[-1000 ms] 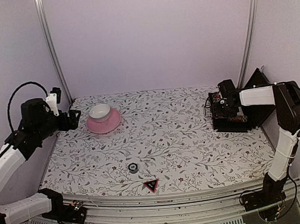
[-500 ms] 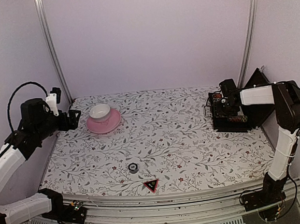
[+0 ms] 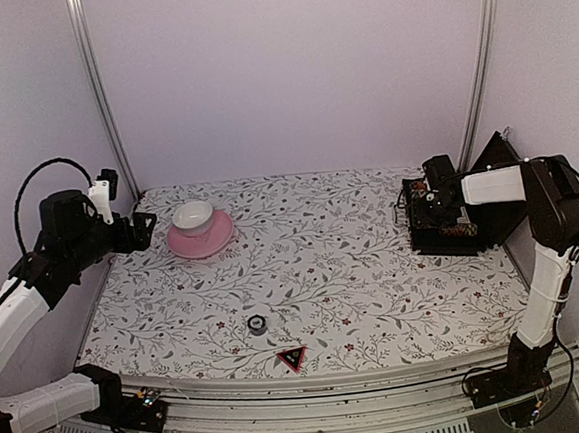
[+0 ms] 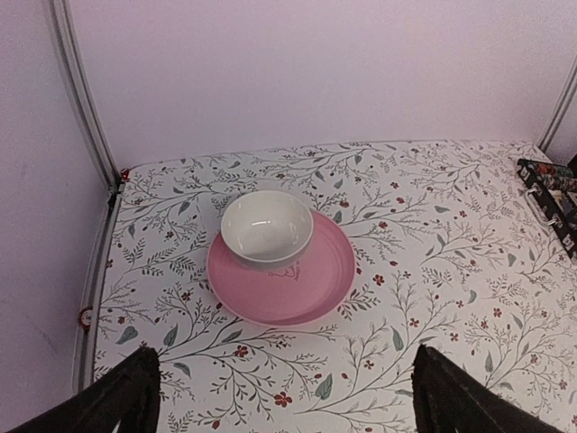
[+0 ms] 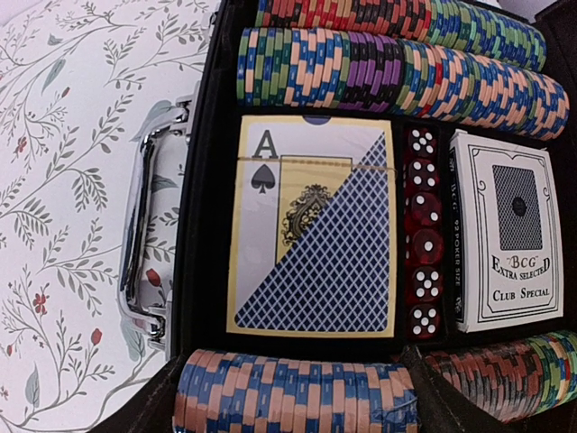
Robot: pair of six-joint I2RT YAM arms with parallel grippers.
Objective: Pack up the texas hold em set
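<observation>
Case nearly packed; marker left out.
The open case [image 3: 458,225] sat under the right gripper [image 3: 433,197], chip rolls [image 5: 388,77] and decks [image 5: 311,225] seated; whether its jaws pinched a roll was unclear. The triangle marker [image 3: 292,358] lay far from it, unpacked; the left gripper [image 3: 142,231] hung spread.

**Right arm shifts over the case**

The right arm [image 3: 495,186] moves slightly. Its elbow draws a little to the left and its forearm rises a touch above the open case [image 3: 459,244] at the table's right edge.
</observation>
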